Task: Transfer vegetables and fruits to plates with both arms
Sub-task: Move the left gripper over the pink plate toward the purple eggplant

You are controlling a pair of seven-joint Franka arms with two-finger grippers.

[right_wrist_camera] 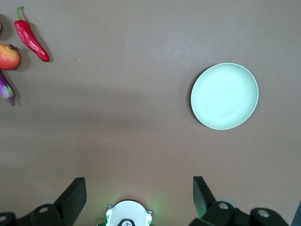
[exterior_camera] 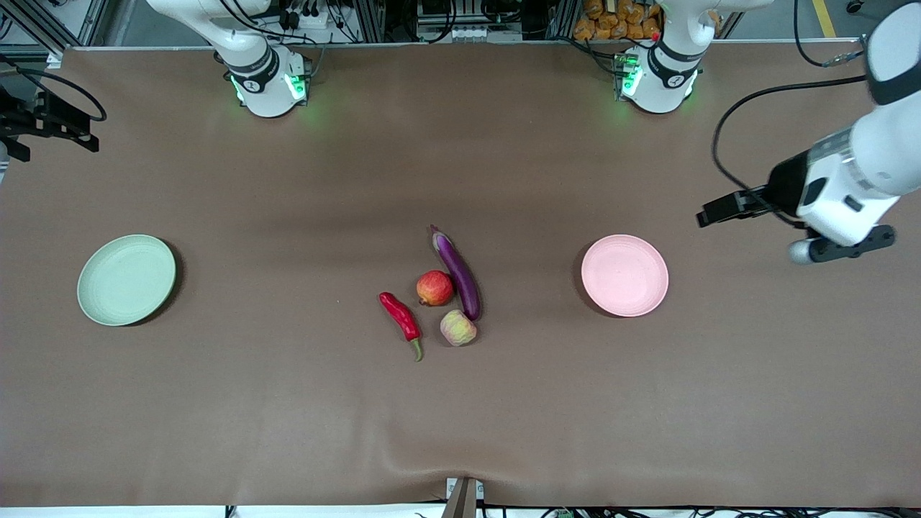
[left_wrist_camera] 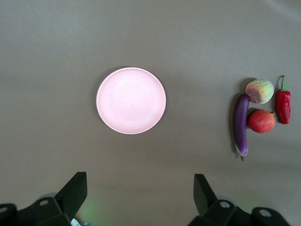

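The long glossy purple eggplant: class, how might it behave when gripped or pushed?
The long glossy purple eggplant looks smooth and shiny, so probably slippery. Its rounded, slim body may roll sideways. It lies against the round red-orange pomegranate, so pushing it would likely shift that too.

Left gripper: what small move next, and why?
Probably swing the left gripper in over the eggplant and lower it. Its jaws are open and empty, both plates are bare, and the eggplant lies nearest the pink plate; the right gripper waits open.
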